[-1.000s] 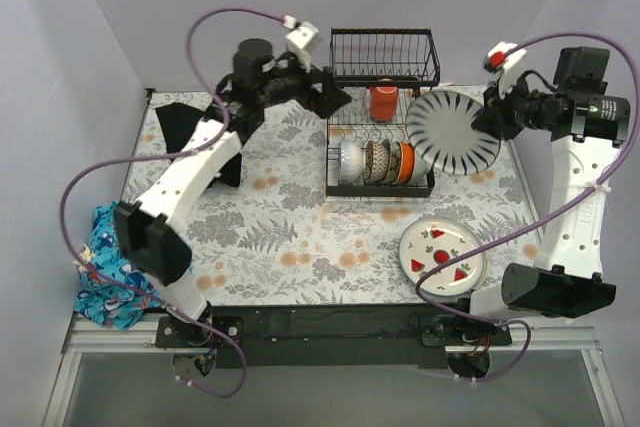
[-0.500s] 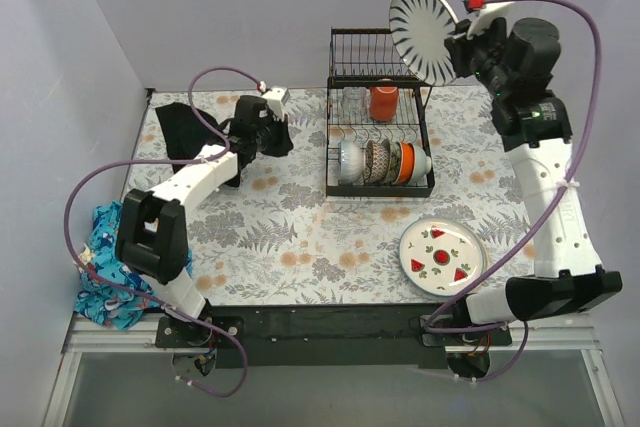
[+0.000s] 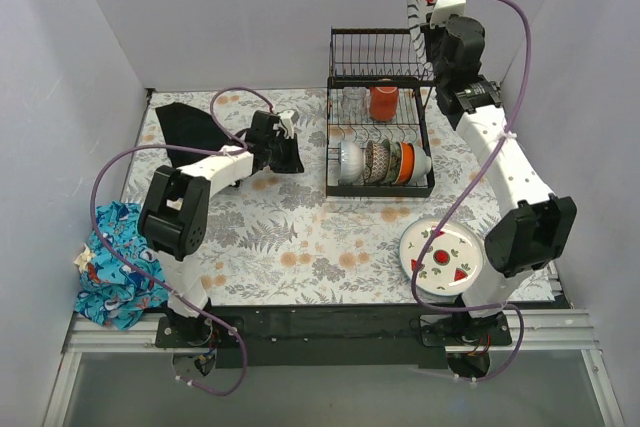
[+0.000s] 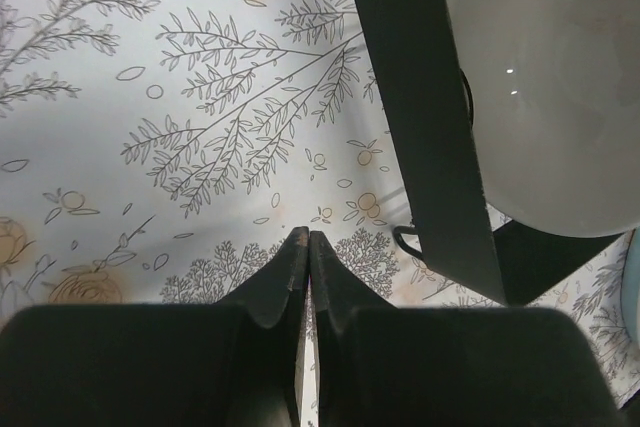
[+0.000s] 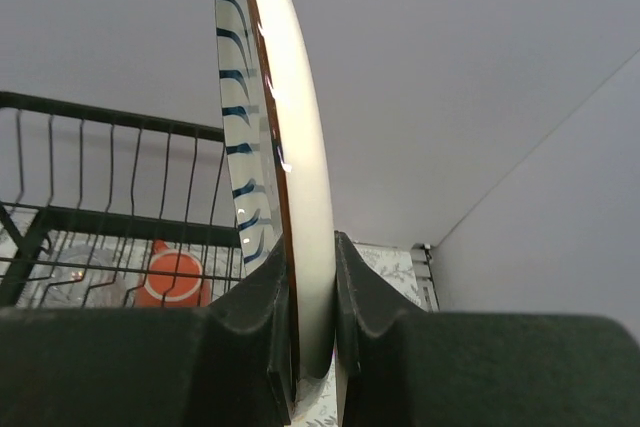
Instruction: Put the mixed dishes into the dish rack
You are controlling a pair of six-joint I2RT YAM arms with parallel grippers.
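Note:
My right gripper (image 5: 312,277) is shut on the rim of a large plate with dark blue radial stripes (image 5: 290,147), held upright and edge-on. In the top view this striped plate (image 3: 417,5) hangs high over the back right corner of the black wire dish rack (image 3: 380,72). An orange mug (image 3: 383,102) stands inside the rack, and several bowls (image 3: 378,162) stand on edge in its lower tray. My left gripper (image 3: 290,154) is low over the table just left of the rack. Its fingers (image 4: 290,259) are shut on nothing, and a white bowl (image 4: 560,87) shows behind the rack's edge.
A white plate with red fruit pictures (image 3: 442,253) lies on the floral tablecloth in front of the rack, near the right arm's base. A black cloth (image 3: 185,125) lies at the back left. A blue patterned cloth (image 3: 113,265) hangs at the left edge.
The right arm has lifted the striped plate from beside the rack to above its back right corner, turning it edge-on. The left gripper has shut and drawn back from the rack down to the table.

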